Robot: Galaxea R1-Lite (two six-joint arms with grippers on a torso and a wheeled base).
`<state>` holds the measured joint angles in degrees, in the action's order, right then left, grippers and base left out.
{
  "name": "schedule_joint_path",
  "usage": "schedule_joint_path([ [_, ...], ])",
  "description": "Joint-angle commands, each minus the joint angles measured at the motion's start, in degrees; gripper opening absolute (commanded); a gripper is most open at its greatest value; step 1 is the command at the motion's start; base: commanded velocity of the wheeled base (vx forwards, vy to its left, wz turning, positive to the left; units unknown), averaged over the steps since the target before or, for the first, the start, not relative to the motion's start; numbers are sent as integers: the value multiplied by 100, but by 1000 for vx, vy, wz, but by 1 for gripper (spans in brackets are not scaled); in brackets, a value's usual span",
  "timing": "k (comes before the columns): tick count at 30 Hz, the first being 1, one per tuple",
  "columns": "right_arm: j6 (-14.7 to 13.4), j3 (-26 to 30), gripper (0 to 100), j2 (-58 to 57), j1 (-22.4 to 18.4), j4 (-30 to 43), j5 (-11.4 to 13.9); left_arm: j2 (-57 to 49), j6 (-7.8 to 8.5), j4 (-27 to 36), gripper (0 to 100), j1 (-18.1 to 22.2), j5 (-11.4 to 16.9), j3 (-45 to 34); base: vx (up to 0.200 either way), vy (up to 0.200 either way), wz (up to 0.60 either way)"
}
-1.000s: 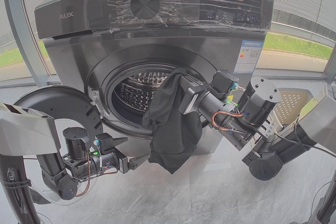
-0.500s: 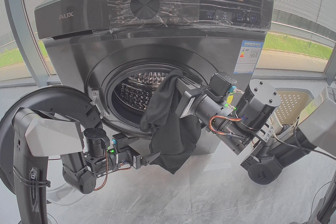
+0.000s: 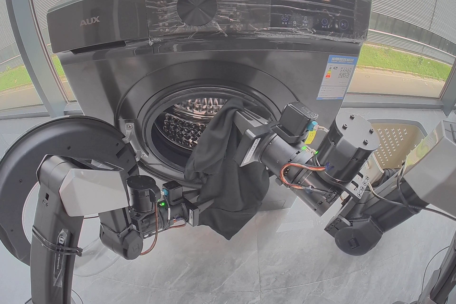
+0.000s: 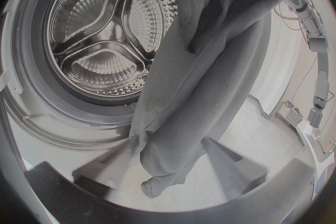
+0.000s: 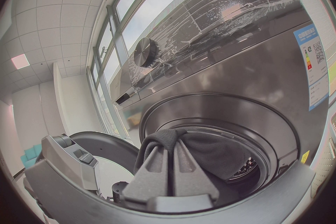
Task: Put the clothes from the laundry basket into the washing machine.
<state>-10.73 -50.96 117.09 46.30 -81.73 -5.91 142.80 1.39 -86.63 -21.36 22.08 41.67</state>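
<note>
Dark garment [image 3: 228, 176] hangs at the open mouth of the washing machine [image 3: 209, 62].
Right hand [image 5: 172, 151] is clenched on its top fold before the drum [image 4: 101, 35]; left hand [image 4: 169, 161] is spread wide around the hanging lower end.

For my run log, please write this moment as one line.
right gripper: shut on black garment, at drum opening | left gripper: open around garment's lower end | door: open
</note>
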Motion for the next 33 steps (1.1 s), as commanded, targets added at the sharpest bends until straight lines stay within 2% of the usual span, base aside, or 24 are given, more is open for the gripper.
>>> schedule_joint_path([
  [1, 1, 16, 0, 16, 11, -1, 2, 134, 2, -3, 0, 0, 16, 70, 0, 0, 0],
  [9, -8, 95, 0, 33, -148, -1, 2, -24, 37, -30, 0, -9, -10, -106, 0, 0, 0],
  [13, -8, 147, 0, 51, -279, 16, -6, -490, 46, -30, 0, -18, -10, -431, 0, 0, 0],
  [20, -17, 376, 0, 218, -473, 8, 2, -1536, 46, -30, 0, -185, -2, -1205, 0, 0, 0],
  [25, -52, 429, 0, 218, -499, 43, -112, -2142, 46, -21, 0, -228, 7, -1609, 0, 0, 0],
  [26, -61, 525, 0, 218, -543, 78, -156, -2784, 63, -12, 0, -237, 60, -1987, 0, 0, 0],
  [30, -123, 745, 0, 314, -596, 78, -182, -3865, -42, -3, 0, -202, 192, -2453, 0, 0, 0],
  [32, -131, 807, 0, 402, -605, 78, -182, -4208, -148, 5, 0, -193, 315, -2506, 0, 0, 0],
  [33, -131, 807, 0, 402, -605, 78, -182, -4208, -148, 5, 0, -193, 315, -2506, 0, 0, 0],
])
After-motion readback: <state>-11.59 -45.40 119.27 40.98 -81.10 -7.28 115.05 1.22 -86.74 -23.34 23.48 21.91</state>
